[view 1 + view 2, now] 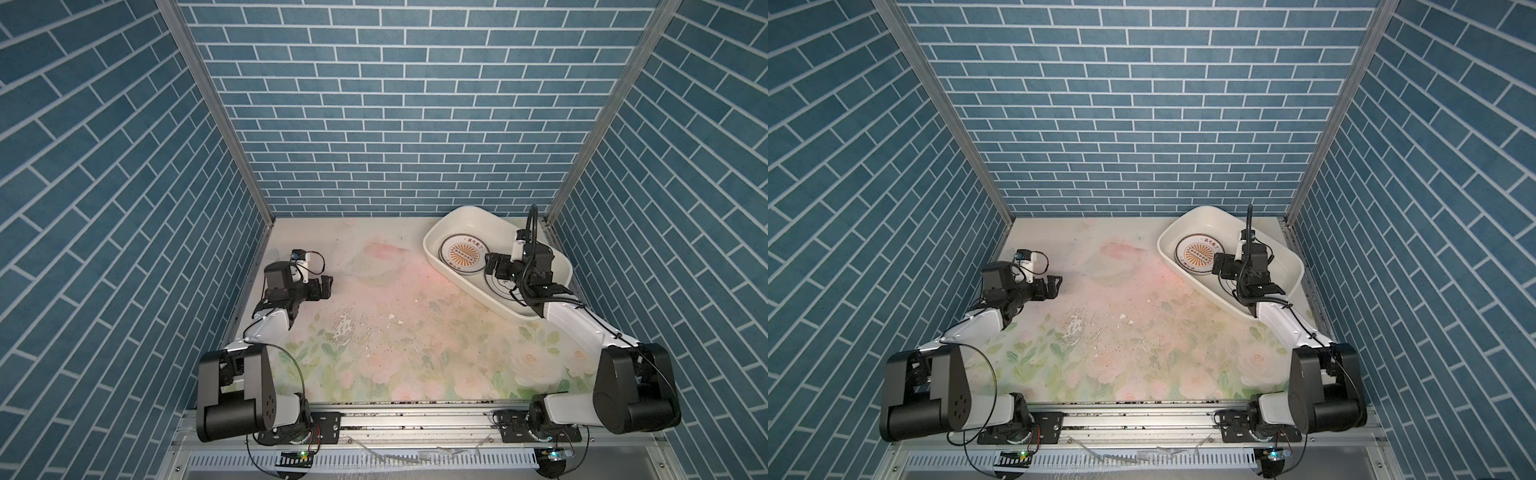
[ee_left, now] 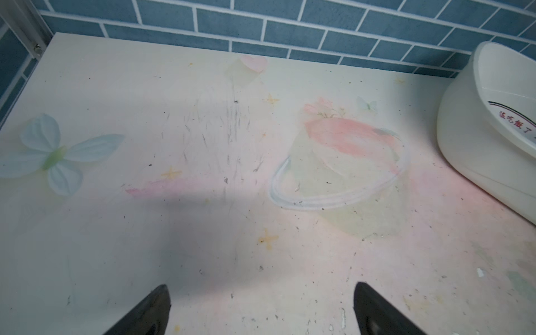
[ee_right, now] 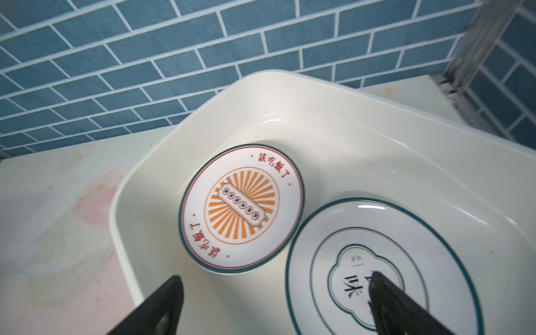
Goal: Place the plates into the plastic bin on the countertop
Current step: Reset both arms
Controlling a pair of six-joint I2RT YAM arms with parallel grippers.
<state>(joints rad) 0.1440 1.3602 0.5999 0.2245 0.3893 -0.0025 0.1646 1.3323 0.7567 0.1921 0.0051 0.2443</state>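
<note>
The cream plastic bin [image 1: 469, 224] [image 1: 1204, 220] stands at the back right of the flowered countertop [image 1: 374, 311]. Inside it a plate with an orange sunburst centre [image 1: 461, 258] [image 3: 242, 208] lies flat. Beside that, a plate with a green quatrefoil emblem [image 3: 377, 261] [image 1: 500, 291] is half hidden under my right arm in both top views. My right gripper [image 1: 492, 266] [image 3: 275, 277] hovers open over the bin, with one fingertip above the quatrefoil plate and nothing between the fingers. My left gripper [image 1: 328, 286] [image 2: 261, 285] hangs open and empty over bare countertop at the left.
Blue brick walls close in the back and both sides. A worn, scuffed patch [image 1: 345, 328] marks the countertop's middle. An aluminium rail [image 1: 415, 419] carrying both arm bases runs along the front. The bin's outer wall [image 2: 464, 145] shows in the left wrist view.
</note>
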